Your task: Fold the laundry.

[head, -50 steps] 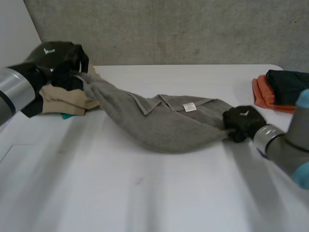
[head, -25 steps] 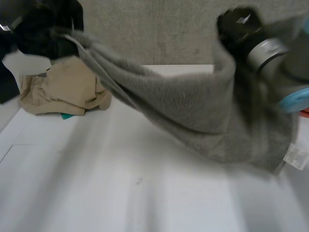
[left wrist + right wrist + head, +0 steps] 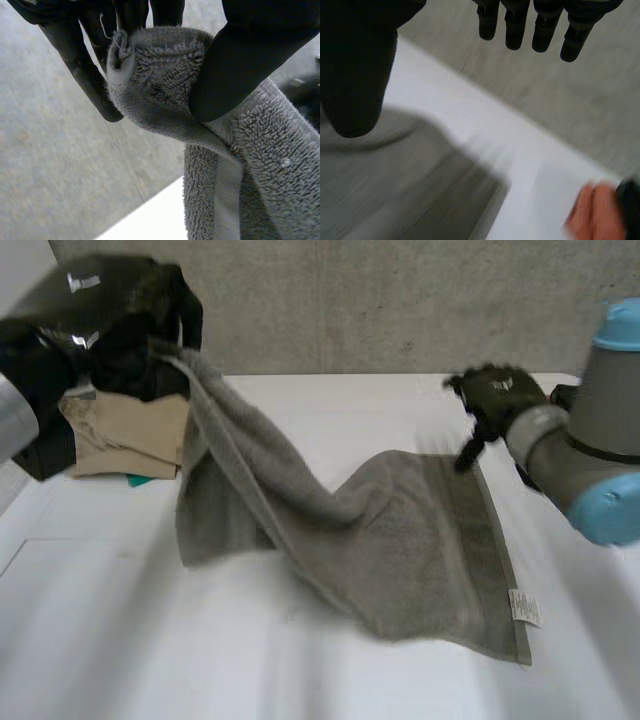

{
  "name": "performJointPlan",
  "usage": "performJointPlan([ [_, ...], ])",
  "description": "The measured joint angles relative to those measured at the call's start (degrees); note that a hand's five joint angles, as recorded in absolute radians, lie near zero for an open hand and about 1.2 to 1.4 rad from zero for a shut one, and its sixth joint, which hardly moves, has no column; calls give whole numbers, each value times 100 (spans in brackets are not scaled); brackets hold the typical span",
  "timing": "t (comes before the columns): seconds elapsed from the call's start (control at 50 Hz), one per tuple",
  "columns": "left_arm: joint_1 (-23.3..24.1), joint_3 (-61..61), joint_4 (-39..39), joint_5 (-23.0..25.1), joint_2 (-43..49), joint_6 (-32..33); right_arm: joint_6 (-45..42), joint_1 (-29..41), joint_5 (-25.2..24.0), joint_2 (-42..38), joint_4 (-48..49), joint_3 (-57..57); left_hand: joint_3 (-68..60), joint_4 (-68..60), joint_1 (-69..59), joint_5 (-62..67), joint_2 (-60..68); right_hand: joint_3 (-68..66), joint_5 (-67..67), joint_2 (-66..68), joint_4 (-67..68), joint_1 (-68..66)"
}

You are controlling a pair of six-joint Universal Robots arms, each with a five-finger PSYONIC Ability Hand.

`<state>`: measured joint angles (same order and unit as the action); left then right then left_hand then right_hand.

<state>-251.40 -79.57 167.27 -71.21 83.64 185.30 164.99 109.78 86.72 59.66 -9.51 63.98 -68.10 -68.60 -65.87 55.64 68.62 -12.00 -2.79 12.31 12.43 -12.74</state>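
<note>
Fingers point(image 3: 82, 75) of your left hand point(image 3: 110, 315) pinch a raised corner of the grey towel point(image 3: 400, 550) against the thumb. Your right hand point(image 3: 495, 395) hovers empty, straight-fingered, near its far edge, the rest lying on the table point(image 3: 120, 660). Expect limp, sagging terry, so grip hemmed corners.

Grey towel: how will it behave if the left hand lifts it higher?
Probably floppy: the grey towel sags from the left hand, which pinches a corner, down to the table. Likely grippy, not slippery: its pile looks coarse and looped.
</note>
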Motion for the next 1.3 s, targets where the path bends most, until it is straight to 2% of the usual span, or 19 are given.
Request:
performJointPlan([
  [0.08,218,417,-3,-270,109,3,48,-95,-275,671,-389,1263,0,0,0,0,0,0,0,0,0,0],
  [0.18,484,902,-10,-575,403,48,272,-82,-744,1188,-164,2748,0,0,0,0,1,0,0,0,0,0],
  [0.3,688,1448,-48,-916,873,175,842,228,-1082,1376,786,3989,0,0,0,0,3,0,0,0,0,0],
  [0.4,747,1817,-115,-1151,1184,212,1369,639,-973,1147,1773,4447,0,0,0,0,3,-121,-110,111,102,-124],
  [0.44,751,1914,-145,-1215,1255,211,1509,763,-853,1035,2049,4508,0,0,0,0,3,-1366,-1336,1350,1301,-1314],
  [0.46,747,2008,-186,-1282,1322,212,1608,854,-663,942,2288,4534,0,0,0,0,3,-2971,-2806,3015,2756,-2872],
  [0.52,722,2107,-262,-1381,1391,219,1660,931,-289,900,2601,4533,0,0,0,0,3,-5150,-5087,5221,5086,-4859],
  [0.6,587,2030,-385,-1451,1419,257,1215,823,140,1321,2880,4501,0,0,0,0,3,-5562,-5497,5517,5571,-5221],
  [0.66,416,1814,-478,-1435,1425,345,613,601,156,1789,2870,4461,0,-1,0,0,3,-5562,-5497,5517,5571,-5221],
  [0.72,140,1370,-570,-1318,1467,595,-368,167,-150,2372,2584,4325,0,-1,0,0,3,-5562,-5497,5517,5572,-5221],
  [0.78,-87,988,-610,-1170,1559,887,-949,-111,-439,2600,2260,4176,0,-1,0,0,3,-5562,-5497,5517,5572,-5221],
  [0.8,-233,740,-627,-1050,1667,1119,-1456,-363,-742,2687,1827,3982,0,-1,0,0,3,-5562,-5497,5517,5572,-5221],
  [0.88,-481,344,-653,-797,2031,1629,-2041,-663,-1165,2511,1046,3587,0,-1,0,0,3,-5564,-5497,5517,5573,-5221],
  [0.98,-686,291,-717,-562,2961,2280,-2480,-754,-1479,1653,21,2766,0,-1,0,0,3,-5595,-5497,5517,5594,-5221],
  [1.08,-688,1007,-766,-570,3747,2390,-2586,-538,-1400,798,-247,1877,0,-1,0,0,3,-5595,-5497,5517,5595,-5221],
  [1.14,-621,1926,-765,-590,4144,2233,-2611,-395,-1186,279,-150,1011,-1,-1,0,0,3,-5596,-5497,5517,5595,-5221],
  [1.24,-507,3578,-404,-641,4388,1698,-2564,-256,-758,-235,496,-544,-1,-2,0,0,3,-5597,-5497,5517,5595,-5221],
  [1.3,-471,4360,185,-776,4378,1323,-2423,-227,-536,-335,1259,-1287,-2,-2,0,0,3,-5597,-5508,5517,5595,-5221],
])
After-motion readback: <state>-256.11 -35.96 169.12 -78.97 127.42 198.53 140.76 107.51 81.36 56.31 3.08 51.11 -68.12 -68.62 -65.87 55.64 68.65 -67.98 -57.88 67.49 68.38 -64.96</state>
